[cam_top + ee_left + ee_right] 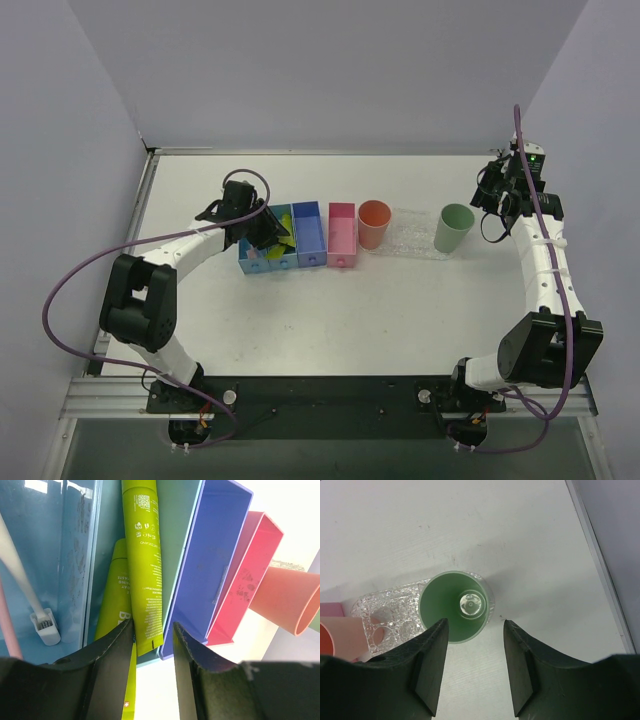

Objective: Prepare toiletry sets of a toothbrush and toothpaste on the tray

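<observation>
Two toothpaste tubes are recorded lying in the teal bin. The left end effector is spread, straddling one tube's end. The right end effector is spread above the green cup, which stands at the tray's right end.

The white table carries one row of things across its middle. From the left there are two light blue bins, a darker blue bin, a pink box, an orange cup, the clear bumpy tray and a green cup. The bins and box touch side by side, and the green cup is at the tray's right end.
</observation>
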